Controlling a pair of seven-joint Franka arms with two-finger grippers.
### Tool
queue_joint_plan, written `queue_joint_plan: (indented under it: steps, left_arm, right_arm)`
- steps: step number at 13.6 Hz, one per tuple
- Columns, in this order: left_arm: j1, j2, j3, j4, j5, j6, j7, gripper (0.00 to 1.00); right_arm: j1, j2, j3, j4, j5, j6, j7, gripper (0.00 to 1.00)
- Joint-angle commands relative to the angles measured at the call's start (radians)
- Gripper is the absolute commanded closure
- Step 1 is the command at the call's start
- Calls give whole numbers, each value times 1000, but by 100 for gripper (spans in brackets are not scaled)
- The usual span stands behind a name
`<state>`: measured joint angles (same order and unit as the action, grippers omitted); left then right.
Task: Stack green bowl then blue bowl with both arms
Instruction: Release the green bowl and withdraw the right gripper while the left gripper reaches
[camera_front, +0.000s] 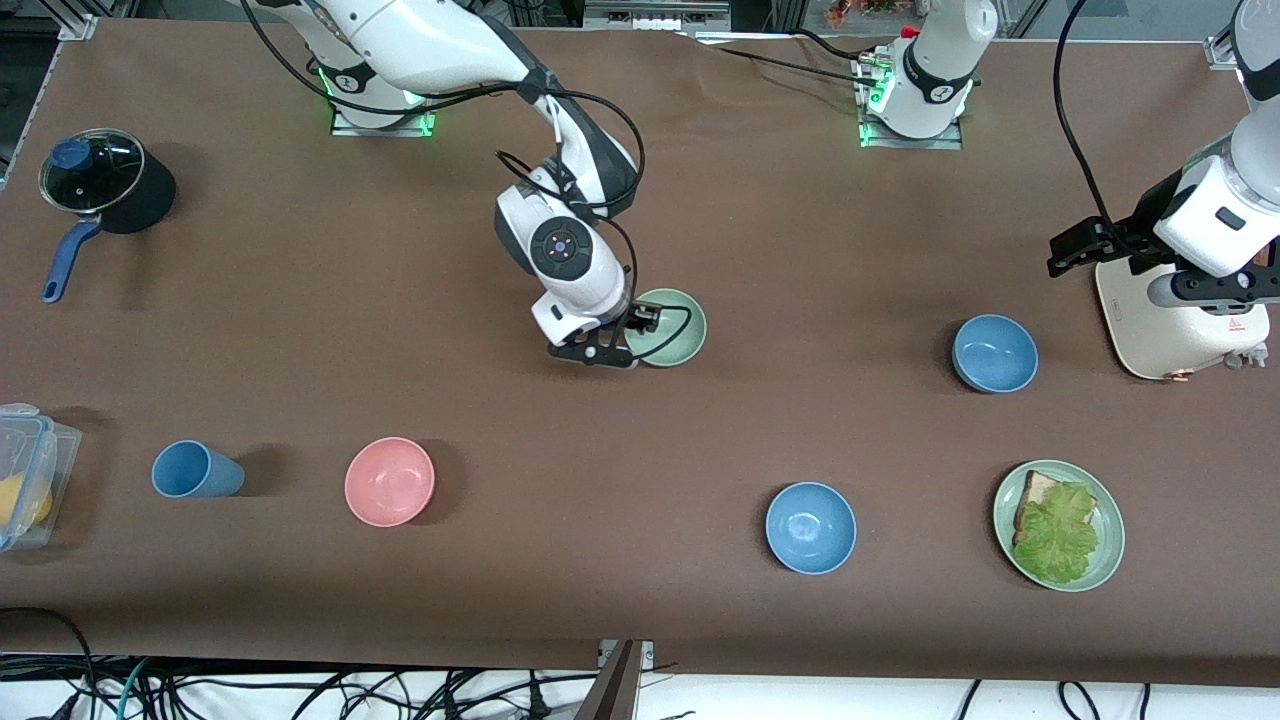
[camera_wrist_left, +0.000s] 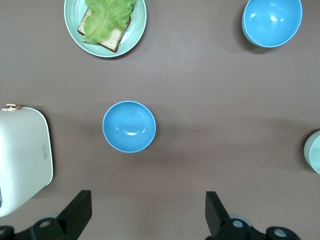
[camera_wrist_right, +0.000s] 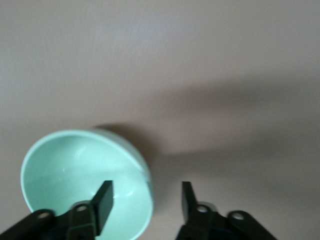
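The green bowl (camera_front: 672, 327) sits mid-table and also shows in the right wrist view (camera_wrist_right: 65, 175) and the left wrist view (camera_wrist_left: 315, 152). My right gripper (camera_front: 618, 350) (camera_wrist_right: 145, 200) is open and low at the bowl's rim, with one finger inside the bowl and the other outside it. One blue bowl (camera_front: 995, 353) (camera_wrist_left: 129, 126) sits toward the left arm's end. A second blue bowl (camera_front: 811, 527) (camera_wrist_left: 272, 22) sits nearer the front camera. My left gripper (camera_front: 1215, 290) (camera_wrist_left: 147, 212) is open and empty, held high over the toaster.
A cream toaster (camera_front: 1180, 320) stands under the left hand. A green plate (camera_front: 1105, 550) holds bread and lettuce. A pink bowl (camera_front: 389, 481), a blue cup (camera_front: 195, 470), a clear container (camera_front: 25, 475) and a lidded black pot (camera_front: 105, 180) lie toward the right arm's end.
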<state>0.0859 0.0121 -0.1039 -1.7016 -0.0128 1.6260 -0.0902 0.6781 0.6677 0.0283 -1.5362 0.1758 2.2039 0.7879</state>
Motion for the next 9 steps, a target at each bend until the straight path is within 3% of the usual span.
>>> queue_joint_plan:
  steps: [1, 5, 9]
  left_arm:
    - [11, 5, -3, 2, -22, -20, 9, 0]
    - [11, 58, -2, -4, -7, -55, 10, 0]
    - [86, 132, -3, -36, 8, 26, 80, 0]
  right_arm:
    - [-15, -121, -117, 80, -41, -180, -47, 0]
    - [-113, -230, -209, 82, -30, -327, -306, 0]
    - [-155, -351, -293, 73, -29, -444, -453, 0]
